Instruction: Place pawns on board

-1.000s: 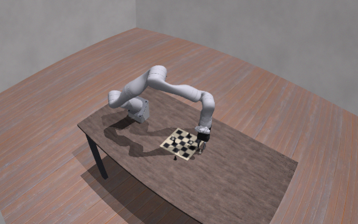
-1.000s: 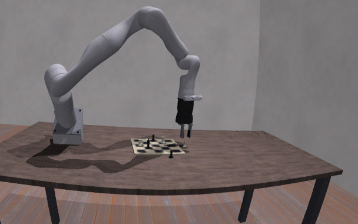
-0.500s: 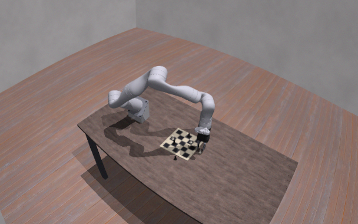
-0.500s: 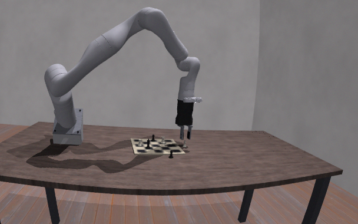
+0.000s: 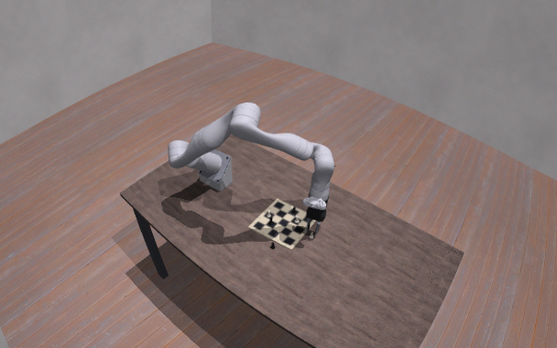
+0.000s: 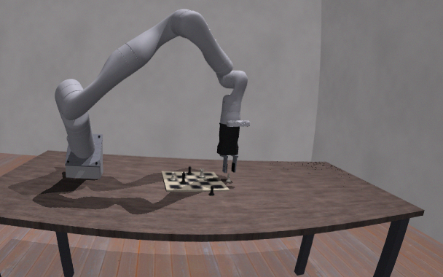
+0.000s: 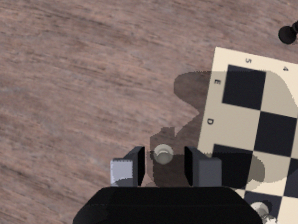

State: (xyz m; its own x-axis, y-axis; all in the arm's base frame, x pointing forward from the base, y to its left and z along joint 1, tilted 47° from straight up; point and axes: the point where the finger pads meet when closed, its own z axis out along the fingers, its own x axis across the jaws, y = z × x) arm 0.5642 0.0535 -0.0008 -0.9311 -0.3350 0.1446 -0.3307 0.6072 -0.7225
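Observation:
The white pawn (image 5: 311, 236) (image 6: 228, 179) (image 7: 162, 155) stands upright on the table just off the edge of the chessboard (image 5: 255, 225) (image 6: 165, 181) (image 7: 220, 106). My gripper (image 5: 314, 228) (image 6: 229, 169) (image 7: 164, 160) is open and points straight down over it. Its fingertips hang just above the pawn's head, one on each side in the wrist view. The black pawn (image 5: 272, 246) (image 6: 211, 191) (image 7: 288, 32) stands upright on the table beside another edge of the board.
Several other pieces stand on the board: two black ones (image 6: 189, 170) (image 6: 183, 178) and two white ones (image 6: 201, 172) (image 6: 173, 176). A white piece (image 7: 261, 208) stands on the board close to my right finger. The arm's base (image 6: 84, 165) is at the table's far left.

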